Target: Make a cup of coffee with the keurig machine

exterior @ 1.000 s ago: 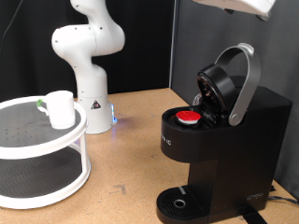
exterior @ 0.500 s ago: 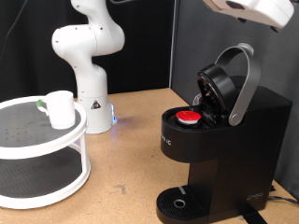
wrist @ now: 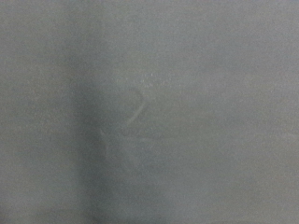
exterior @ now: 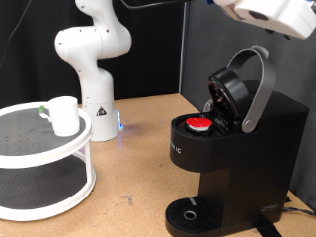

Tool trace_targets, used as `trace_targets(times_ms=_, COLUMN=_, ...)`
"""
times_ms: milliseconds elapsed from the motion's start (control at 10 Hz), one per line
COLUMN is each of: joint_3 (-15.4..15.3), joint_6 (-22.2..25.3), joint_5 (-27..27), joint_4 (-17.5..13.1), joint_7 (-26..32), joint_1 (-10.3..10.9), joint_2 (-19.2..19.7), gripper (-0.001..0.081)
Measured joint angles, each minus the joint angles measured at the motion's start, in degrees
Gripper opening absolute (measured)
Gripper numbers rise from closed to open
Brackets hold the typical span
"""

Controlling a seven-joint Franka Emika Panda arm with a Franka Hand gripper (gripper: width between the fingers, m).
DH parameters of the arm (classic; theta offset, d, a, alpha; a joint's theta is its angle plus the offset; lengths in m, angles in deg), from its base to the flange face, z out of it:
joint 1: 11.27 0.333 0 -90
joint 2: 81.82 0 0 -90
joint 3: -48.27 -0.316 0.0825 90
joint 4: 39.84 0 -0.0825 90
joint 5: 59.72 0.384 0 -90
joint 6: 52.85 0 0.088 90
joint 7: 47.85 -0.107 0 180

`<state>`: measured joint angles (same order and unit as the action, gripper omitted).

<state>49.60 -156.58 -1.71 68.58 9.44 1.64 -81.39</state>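
Only a white bit of the arm's hand (exterior: 272, 14) shows at the exterior view's top right, high above the keurig machine (exterior: 232, 148); the pincer itself is out of sight, so I cannot tell its state. The wrist view is a grey blur. The machine's lid stands open with a red-topped pod (exterior: 199, 123) seated inside. The cup (exterior: 63, 115) sits well apart on the round white rack (exterior: 59, 188) on the desk (exterior: 138, 158).
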Motion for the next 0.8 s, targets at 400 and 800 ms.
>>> trace_targets(times_ms=400, joint_3=-0.48, joint_6=-0.95, joint_5=-2.26, joint_4=0.35, joint_7=-0.97, joint_1=0.0, joint_2=0.29, gripper=0.0123)
trace_targets(times_ms=800, joint_3=-0.67, joint_6=-2.1, joint_5=-5.15, joint_4=0.39, joint_7=-1.19, joint_1=0.0, joint_2=1.31, gripper=0.0008)
